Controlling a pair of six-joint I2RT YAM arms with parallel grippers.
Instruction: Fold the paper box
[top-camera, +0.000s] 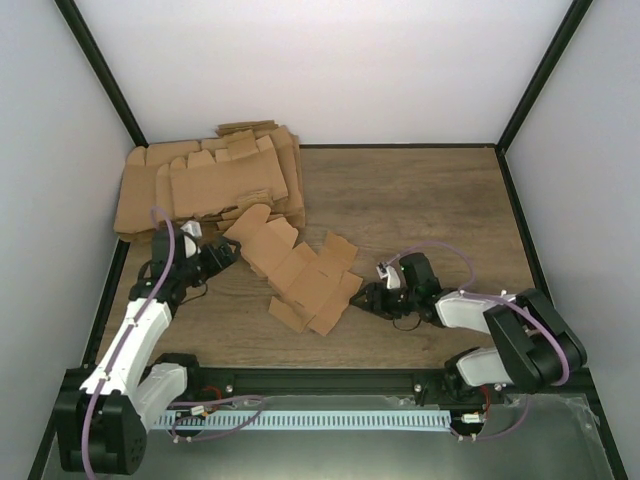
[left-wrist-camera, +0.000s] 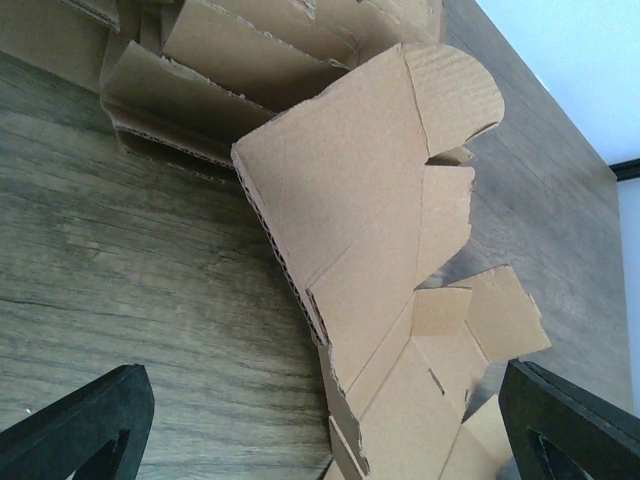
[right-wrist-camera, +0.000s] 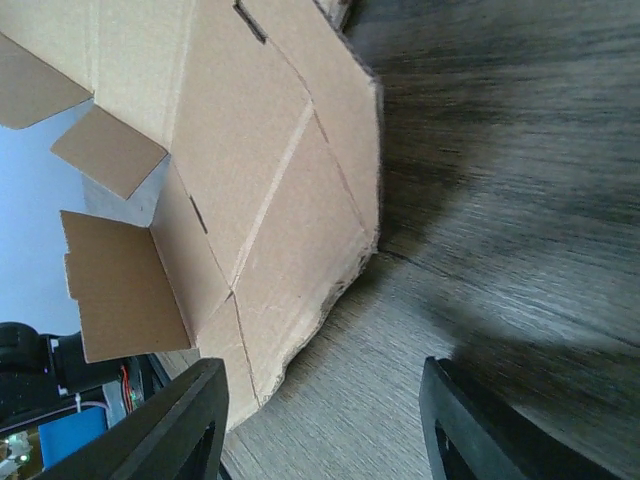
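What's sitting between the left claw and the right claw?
The paper box, unfolded, fills the gap between left claw and right claw; the top view shows it.

Count: one flat paper box (top-camera: 300, 275) is lying at frame centre. One pile of cardboard blanks (top-camera: 210, 180) is sitting upper left, its sheets overlapping too much to count. Two grippers are showing: left gripper (top-camera: 227, 255), right gripper (top-camera: 360, 298). One wooden table (top-camera: 430, 200) is carrying everything.
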